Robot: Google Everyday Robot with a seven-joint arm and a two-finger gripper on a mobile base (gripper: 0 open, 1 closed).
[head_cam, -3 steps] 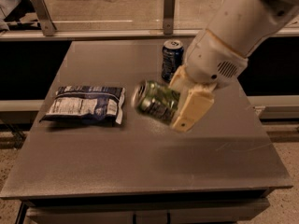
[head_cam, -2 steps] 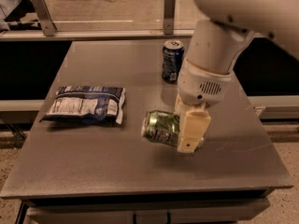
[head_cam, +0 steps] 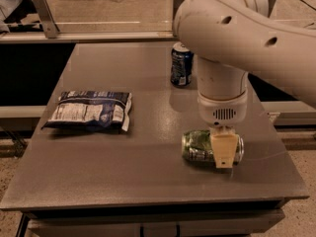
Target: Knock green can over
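The green can (head_cam: 198, 145) lies on its side on the grey table (head_cam: 98, 181), near the front right, its long axis running left to right. My gripper (head_cam: 223, 154) hangs straight down from the white arm (head_cam: 237, 28) directly over the can's right half; its cream tip covers part of the can. I cannot tell whether it touches the can or only stands in front of it.
A dark blue can (head_cam: 181, 64) stands upright at the back of the table, behind the arm. A blue and white chip bag (head_cam: 91, 111) lies flat at the left. The table's front and right edges are close to the green can. A railing runs behind the table.
The arm has swung toward the front right and stands more upright. The green can moved with it, from tilted near the table's middle to lying flat near the front right.
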